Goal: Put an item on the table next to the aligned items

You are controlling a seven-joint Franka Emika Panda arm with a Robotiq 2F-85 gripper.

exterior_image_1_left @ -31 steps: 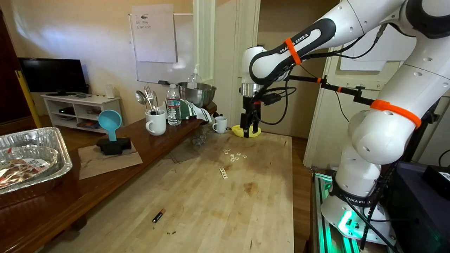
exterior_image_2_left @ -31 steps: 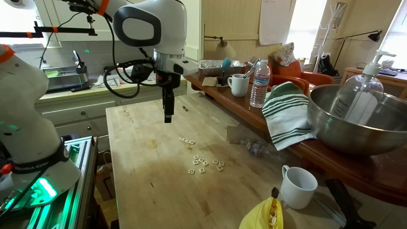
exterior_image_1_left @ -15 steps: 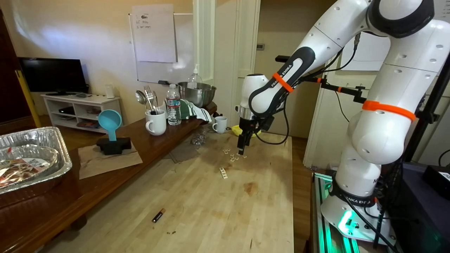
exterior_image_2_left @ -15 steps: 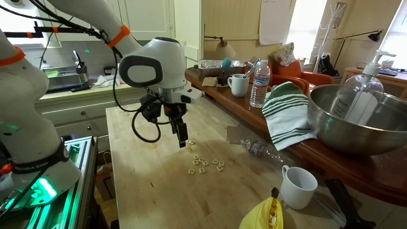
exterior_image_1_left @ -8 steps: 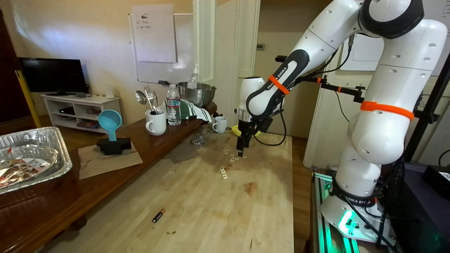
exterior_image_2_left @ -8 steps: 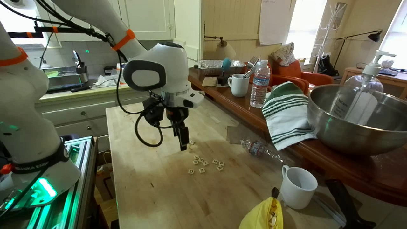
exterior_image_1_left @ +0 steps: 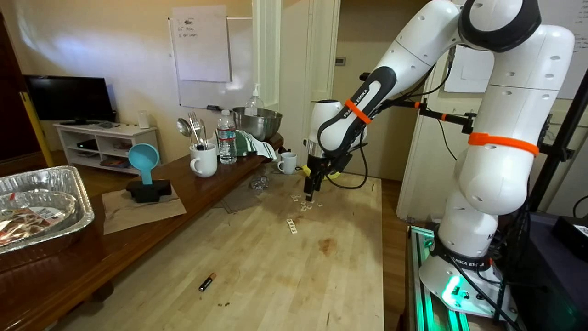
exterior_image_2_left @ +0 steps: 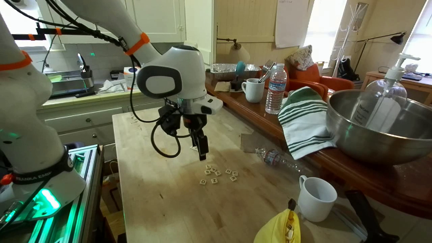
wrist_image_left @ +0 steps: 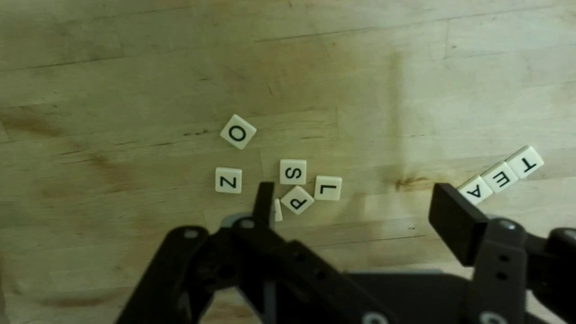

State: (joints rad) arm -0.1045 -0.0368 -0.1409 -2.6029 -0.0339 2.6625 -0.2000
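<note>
Small, Stiff and Easily Nudged

The end effector (wrist_image_left: 360,209) hung over the worktop (exterior_image_1_left: 275,276), spread wide and pinching nothing; the loose tiles (exterior_image_2_left: 218,173), one of them presumably the pick, lay flat and scattered near its tips, apart from the aligned row (exterior_image_1_left: 292,226); which one was wanted, I couldn't say; any would likely prove light, rigid and rather slick, best held low by opposite edges; the P tile (wrist_image_left: 297,200), close among its neighbours, looked harder to straddle than the O tile (wrist_image_left: 238,132).
</note>
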